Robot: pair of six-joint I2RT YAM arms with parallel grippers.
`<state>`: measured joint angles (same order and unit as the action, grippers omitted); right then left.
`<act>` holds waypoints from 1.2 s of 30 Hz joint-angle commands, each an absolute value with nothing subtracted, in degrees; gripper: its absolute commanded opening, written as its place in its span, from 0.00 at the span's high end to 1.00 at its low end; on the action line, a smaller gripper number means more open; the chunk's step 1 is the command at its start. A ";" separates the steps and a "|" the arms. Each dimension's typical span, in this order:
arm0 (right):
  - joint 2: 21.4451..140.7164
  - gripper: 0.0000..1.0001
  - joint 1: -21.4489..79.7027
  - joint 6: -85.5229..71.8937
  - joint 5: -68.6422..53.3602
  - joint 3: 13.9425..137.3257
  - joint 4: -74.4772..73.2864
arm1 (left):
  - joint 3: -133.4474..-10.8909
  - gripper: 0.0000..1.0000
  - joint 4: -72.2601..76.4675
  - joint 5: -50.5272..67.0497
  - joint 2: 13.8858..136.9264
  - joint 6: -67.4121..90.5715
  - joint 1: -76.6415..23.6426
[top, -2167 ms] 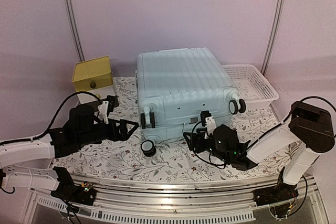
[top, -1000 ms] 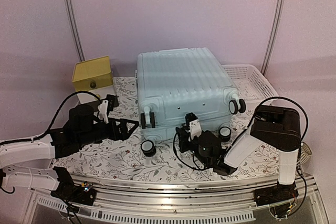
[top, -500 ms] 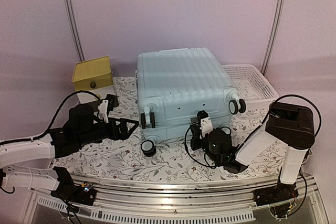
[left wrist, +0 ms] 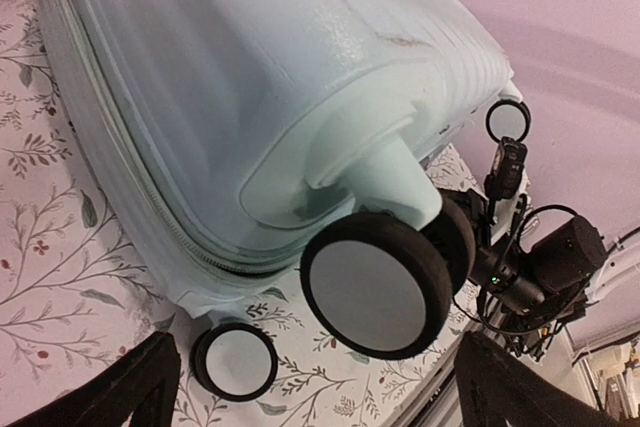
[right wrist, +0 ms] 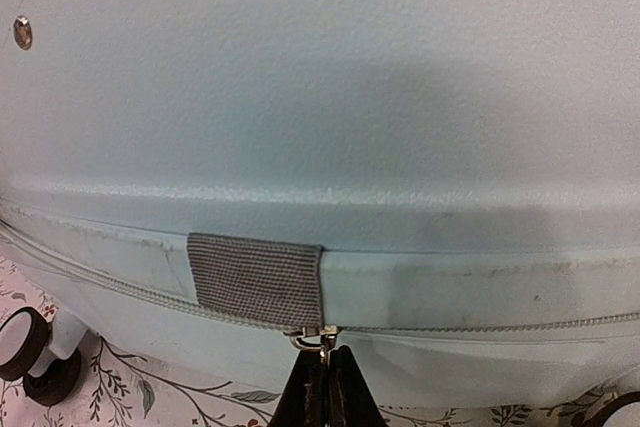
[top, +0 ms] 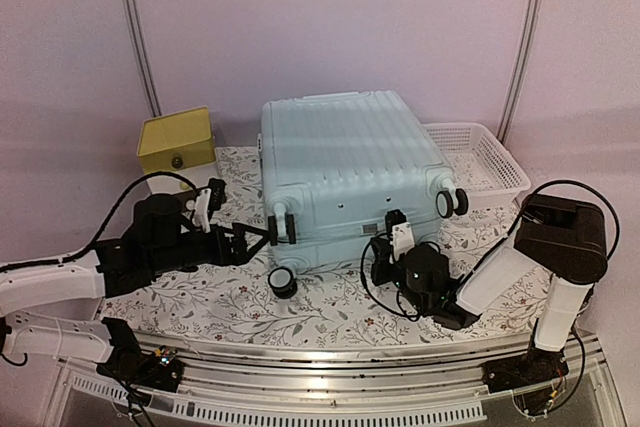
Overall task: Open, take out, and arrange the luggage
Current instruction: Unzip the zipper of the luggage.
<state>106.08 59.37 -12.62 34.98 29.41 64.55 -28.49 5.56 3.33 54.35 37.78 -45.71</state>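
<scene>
now the luggage point(top: 350, 162) lies flat, wheels toward the arms. the right gripper point(right wrist: 323, 372) is nearer and pinches the zip pull point(right wrist: 318, 339) on its near side. the zip line point(right wrist: 500, 327) runs sideways. the left gripper point(top: 258, 237) is spread wide by its left wheel point(top: 280, 225).

Closed mint-blue luggage point(top: 345, 172), lying flat
</scene>
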 commanded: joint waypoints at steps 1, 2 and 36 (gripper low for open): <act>104.78 0.98 58.21 -13.18 34.88 28.41 63.54 | -31.27 0.02 5.45 4.46 55.40 40.82 -48.61; 104.81 0.98 58.24 -13.18 34.55 28.54 63.59 | -31.73 0.02 5.34 3.72 55.80 41.40 -48.95; 105.72 0.98 58.21 -14.44 34.80 28.18 64.07 | -60.27 0.06 -22.60 -25.99 82.57 39.96 -59.39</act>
<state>106.02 58.85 -14.11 33.23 29.17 64.62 -57.49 -15.59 -19.90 80.62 41.54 -58.74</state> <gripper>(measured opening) 0.022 0.981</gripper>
